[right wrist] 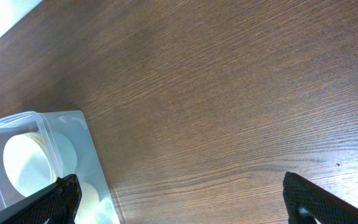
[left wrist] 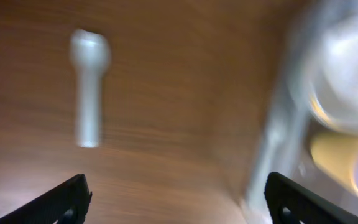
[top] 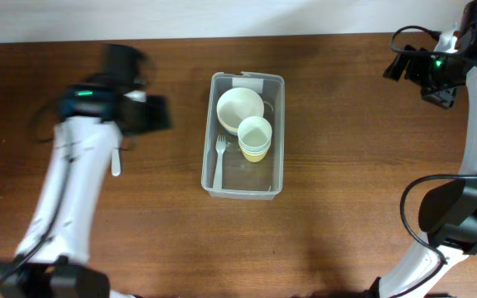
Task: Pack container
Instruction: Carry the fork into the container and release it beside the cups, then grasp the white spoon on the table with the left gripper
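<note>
The container (top: 240,192) is seen in the middle of the wooden table (top: 346,165), with its long sides running away from the robot. It is made of clear plastic, it is rectangular with rounded corners and a thick rim, and a white label (top: 249,79) is fixed at its far short end. The table's wood is seen through its bare floor.

The left gripper (left wrist: 179,200) is held above the table to the left of the container, apart from it. Its fingers (left wrist: 67,199) are spread wide, and nothing is held or touched by them. This view is strongly blurred. The right gripper (right wrist: 179,200) is held over the far right part of the table, well apart from the container. Its fingers (right wrist: 328,199) are also spread wide, and only bare wood is seen between them.

One container is counted. Inside it, one cream bowl (top: 240,106) is placed at the far end. Two cups are stacked just beside the bowl, touching it: a pale green cup (top: 254,131) is set into a yellow cup (top: 255,153). One white fork (top: 219,157) is laid along the left wall, with its prongs pointing to the far end. Outside the container, one white utensil (top: 116,162) is lying on the table near the left arm. Its kind cannot be told, because it is blurred and partly hidden.
</note>
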### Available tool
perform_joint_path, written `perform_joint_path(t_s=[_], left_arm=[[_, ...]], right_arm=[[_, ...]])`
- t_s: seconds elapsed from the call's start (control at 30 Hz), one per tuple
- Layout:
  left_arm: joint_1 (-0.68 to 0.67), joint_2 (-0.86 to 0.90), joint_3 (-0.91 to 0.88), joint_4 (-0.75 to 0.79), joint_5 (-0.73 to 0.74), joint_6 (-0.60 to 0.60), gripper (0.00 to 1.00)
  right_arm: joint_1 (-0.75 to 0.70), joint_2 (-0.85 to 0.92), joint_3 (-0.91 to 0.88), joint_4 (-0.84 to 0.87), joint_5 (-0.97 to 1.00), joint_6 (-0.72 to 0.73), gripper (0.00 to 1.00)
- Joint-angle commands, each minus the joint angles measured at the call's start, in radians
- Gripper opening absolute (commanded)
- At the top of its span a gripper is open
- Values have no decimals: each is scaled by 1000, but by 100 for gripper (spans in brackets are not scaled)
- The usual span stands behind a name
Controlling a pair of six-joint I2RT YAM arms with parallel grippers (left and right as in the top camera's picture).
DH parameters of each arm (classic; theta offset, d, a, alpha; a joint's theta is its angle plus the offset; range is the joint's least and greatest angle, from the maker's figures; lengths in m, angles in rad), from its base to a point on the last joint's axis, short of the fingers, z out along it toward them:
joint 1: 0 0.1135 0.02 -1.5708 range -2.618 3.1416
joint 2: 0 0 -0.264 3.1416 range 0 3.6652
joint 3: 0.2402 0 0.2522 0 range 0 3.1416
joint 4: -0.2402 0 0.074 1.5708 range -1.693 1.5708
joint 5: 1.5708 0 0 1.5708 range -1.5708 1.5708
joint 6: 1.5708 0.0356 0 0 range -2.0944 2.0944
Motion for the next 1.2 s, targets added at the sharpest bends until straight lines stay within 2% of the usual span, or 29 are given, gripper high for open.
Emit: perform_joint_path(t_s=[0.0,0.1,0.23,0.37,0.4,0.77,0.9,1.0,1.1,1.13,1.17], left_arm=[[154,5,-9,-10,-12,12,92],[202,101,-40,23,-12,36,92],[203,283,-47,124,-11,139,91],[208,393,-47,174,-11,138,89],[214,419,-47,182,-14,138,83],[258,525,-50,269,6,138,82],[259,561,-50,272,8,138,67],[260,561,-50,272,7,138,42],[260,558,-38,245,8,138,11],[260,554,-13,206,11,138,6],[260,548,3,183,16,138,6]], right_arm=[[-3,-4,6,2,6,-2,99],[-3,-4,6,2,6,-2,99],[-3,-4,6,2,6,-2,99],[-3,-4,6,2,6,-2,99],[-3,-4,6,2,6,-2,99],[-3,-4,6,2,6,-2,99],[-3,-4,6,2,6,-2,99],[-3,-4,6,2,6,-2,99],[-3,-4,6,2,6,-2,99],[-3,-4,6,2,6,-2,99],[-3,-4,6,2,6,-2,99]])
